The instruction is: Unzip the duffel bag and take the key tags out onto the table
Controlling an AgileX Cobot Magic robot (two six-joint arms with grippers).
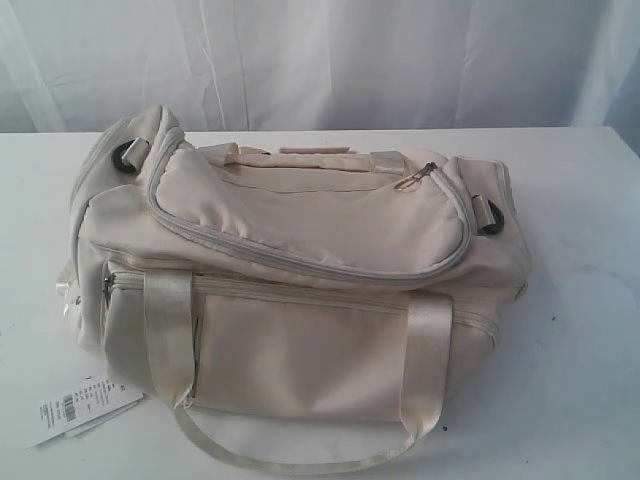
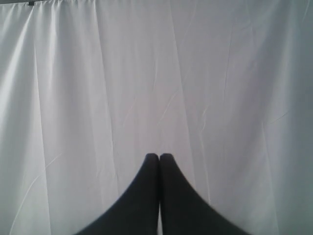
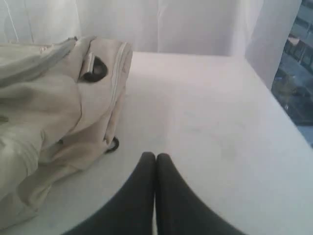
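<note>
The bag [image 1: 300, 215] is zipped, so its inside is hidden. Print on the paper tag [image 1: 80, 408] is too small to read. Beside the right claw [image 3: 155, 157], the bag runs off the frame. That claw and the left claw [image 2: 159, 157] blur toward their cut-off bases.

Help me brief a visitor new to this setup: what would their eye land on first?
The big cream duffel bag fills the middle of the white table, zipped shut with its zipper pull at the right end. A white paper tag lies by its near left corner. The left gripper and right gripper are both shut, off the bag.
</note>
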